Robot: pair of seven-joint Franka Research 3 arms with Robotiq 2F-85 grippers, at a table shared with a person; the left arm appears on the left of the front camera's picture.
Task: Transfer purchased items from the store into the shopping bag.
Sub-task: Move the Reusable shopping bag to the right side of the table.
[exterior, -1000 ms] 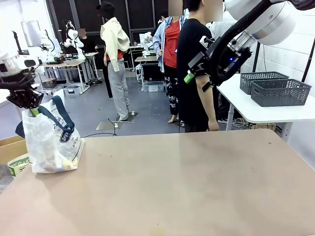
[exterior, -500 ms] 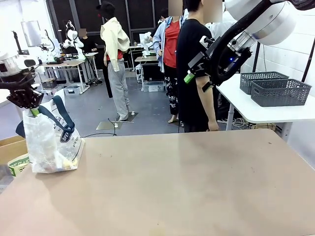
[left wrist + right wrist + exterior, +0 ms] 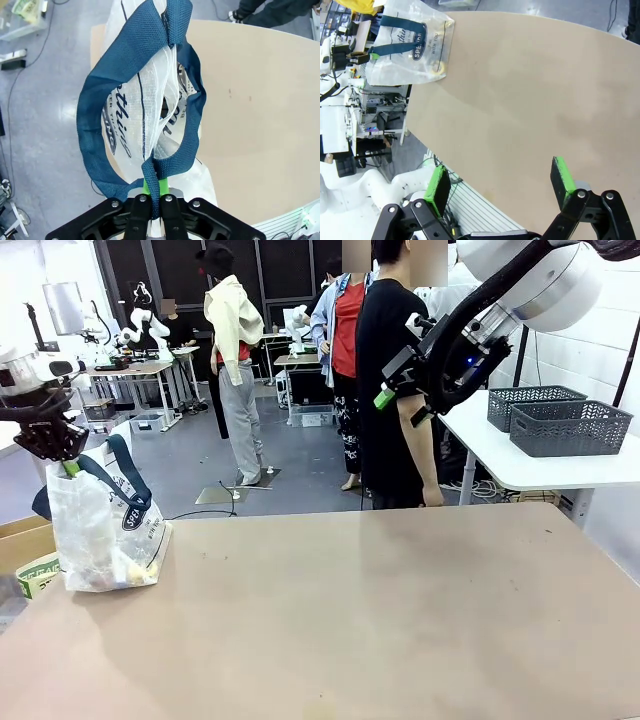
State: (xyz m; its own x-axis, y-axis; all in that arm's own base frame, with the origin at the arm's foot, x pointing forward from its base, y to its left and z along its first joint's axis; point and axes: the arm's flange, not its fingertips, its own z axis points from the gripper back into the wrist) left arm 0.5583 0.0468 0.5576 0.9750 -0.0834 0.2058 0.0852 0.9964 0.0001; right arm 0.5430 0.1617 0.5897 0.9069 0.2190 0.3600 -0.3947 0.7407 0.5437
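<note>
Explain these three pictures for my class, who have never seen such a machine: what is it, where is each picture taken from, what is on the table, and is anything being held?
This is a robot with two white arms, each ending in a two-fingered hand. The wide picture is from a fixed camera between the arms, looking across the table at people standing behind it. The other two come from cameras on each wrist, looking along the fingers. On the table's left corner stands a clear shopping bag with small packaged items inside. The left hand is shut on the bag's navy handle. The right hand is open, holding nothing, raised above the table.
</note>
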